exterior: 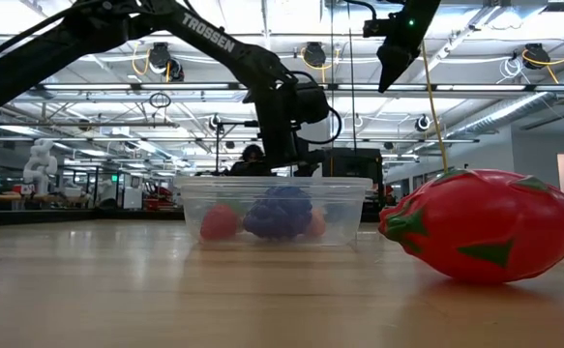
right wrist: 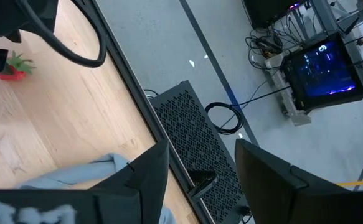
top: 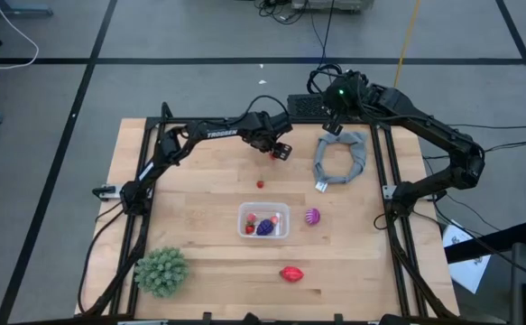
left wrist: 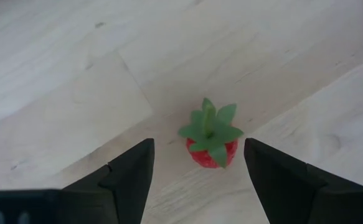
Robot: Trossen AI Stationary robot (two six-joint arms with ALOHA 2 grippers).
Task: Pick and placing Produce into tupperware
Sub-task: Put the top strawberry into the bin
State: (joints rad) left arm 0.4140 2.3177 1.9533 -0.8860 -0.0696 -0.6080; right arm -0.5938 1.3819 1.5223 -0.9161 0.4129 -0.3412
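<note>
A small red strawberry with green leaves (left wrist: pixel 210 142) stands on the wood by the table's far edge. My left gripper (left wrist: pixel 198 149) hovers over it, open, one finger on each side and not touching; in the high view the gripper (top: pixel 281 150) is just above this berry (top: pixel 275 156). The clear tupperware (top: pixel 263 220) at mid-table holds a dark purple fruit (exterior: pixel 278 214) and small red pieces (exterior: pixel 221 222). Loose on the table lie another red berry (top: pixel 260 183), a magenta fruit (top: pixel 312 216) and a larger red oval (top: pixel 290 273). My right gripper (right wrist: pixel 201 149) waits open, raised over the far edge.
A grey cloth ring (top: pixel 341 155) lies on the far right of the table, below my right gripper (top: pixel 332 125). A big green spiky ball (top: pixel 161 271) sits at the near left corner. A black perforated box (right wrist: pixel 190 134) stands just past the far edge. Bare wood lies left of the tupperware.
</note>
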